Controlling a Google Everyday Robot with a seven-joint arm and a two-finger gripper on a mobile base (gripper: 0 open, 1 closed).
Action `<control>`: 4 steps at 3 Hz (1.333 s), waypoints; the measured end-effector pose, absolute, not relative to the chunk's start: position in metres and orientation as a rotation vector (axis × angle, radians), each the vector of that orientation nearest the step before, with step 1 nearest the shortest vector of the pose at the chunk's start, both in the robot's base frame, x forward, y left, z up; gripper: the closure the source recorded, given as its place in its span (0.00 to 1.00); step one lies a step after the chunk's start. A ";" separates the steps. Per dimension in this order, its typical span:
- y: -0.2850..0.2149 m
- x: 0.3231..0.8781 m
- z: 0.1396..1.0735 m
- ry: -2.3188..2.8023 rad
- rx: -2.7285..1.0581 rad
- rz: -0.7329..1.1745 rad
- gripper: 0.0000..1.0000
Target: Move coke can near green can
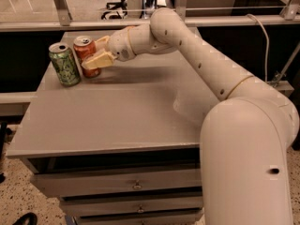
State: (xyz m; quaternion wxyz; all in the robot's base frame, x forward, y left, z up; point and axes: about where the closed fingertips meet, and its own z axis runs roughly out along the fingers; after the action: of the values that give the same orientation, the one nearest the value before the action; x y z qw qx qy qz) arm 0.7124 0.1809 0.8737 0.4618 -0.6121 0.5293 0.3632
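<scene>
I have the gripper [92, 54] at the back left of the table [117, 121], jaws opening around the coke can [83, 48] - one finger across its front, the other behind it. The can stands upright just beside the green can [65, 65], a narrow gap between them. The side-on hold kept it vertical and left the silver top clear. To my eye it is placed - next I would finish letting go and back out without nudging either can.

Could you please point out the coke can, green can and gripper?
coke can [83, 50], camera view, red side below the rim.
green can [65, 67], camera view, mid-body.
gripper [92, 55], camera view, midway between fingertips opening around the coke can.
</scene>
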 end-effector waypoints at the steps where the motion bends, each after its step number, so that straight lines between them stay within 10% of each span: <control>1: 0.181 0.714 0.872 1.304 -1.510 0.888 0.00; 4: 0.127 0.707 0.887 1.348 -1.452 0.800 0.00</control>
State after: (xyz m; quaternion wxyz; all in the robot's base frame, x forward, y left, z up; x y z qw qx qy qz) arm 0.7073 0.1273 0.8866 0.4817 -0.5955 0.5529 0.3281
